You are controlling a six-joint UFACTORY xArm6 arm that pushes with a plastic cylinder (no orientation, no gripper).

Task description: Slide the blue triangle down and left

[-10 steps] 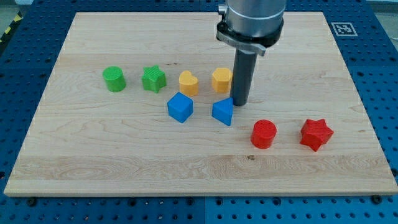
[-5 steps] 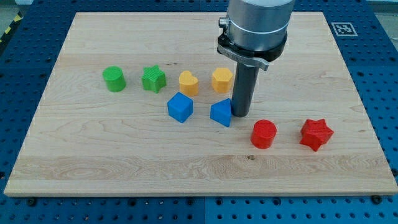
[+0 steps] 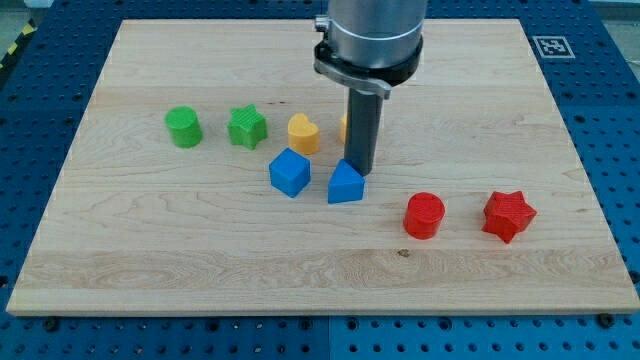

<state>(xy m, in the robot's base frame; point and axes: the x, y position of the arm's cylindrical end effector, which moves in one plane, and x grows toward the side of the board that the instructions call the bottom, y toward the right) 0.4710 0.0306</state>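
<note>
Eight blocks sit on the wooden board (image 3: 120,250). No pincer here, just a bare rod holding nothing; my tip (image 3: 360,177) presses the blue triangle (image 3: 345,185) at its upper right. That triangle lies mid-board, just right of the blue cube (image 3: 290,172), below the yellow blocks (image 3: 303,132), with the red cylinder (image 3: 424,215) farther right.
</note>
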